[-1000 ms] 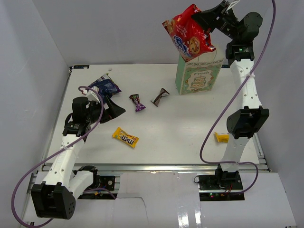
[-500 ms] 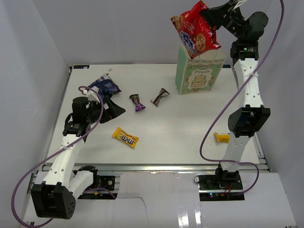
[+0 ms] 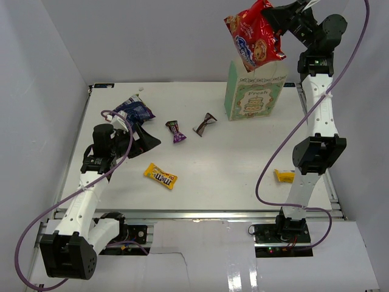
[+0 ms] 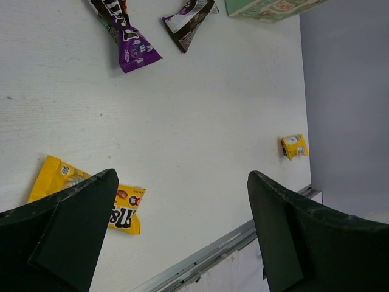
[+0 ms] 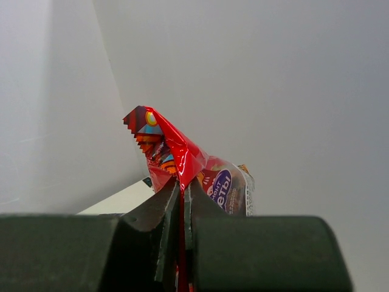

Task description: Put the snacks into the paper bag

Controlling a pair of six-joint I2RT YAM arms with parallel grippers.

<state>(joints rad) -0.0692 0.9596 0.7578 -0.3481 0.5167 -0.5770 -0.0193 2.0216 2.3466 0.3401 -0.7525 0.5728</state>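
The left gripper (image 3: 141,140) hung with jaws wide apart and empty, far left of the paper bag (image 3: 254,97), close to the blue bag (image 3: 135,109). Between there and the paper bag lay the M&M's packet (image 3: 160,176), the purple candy (image 3: 176,131) and the brown candy (image 3: 205,125), the last one nearest it, all on the table (image 3: 231,158). Above the paper bag's open top dangled the red bag (image 3: 255,39), its upper edge clamped in the right gripper (image 3: 276,21). The yellow bar (image 3: 282,176) lay to the paper bag's right, nearer the arms. All six snacks were outside the paper bag. None was packed yet, and the red bag looked first in line.
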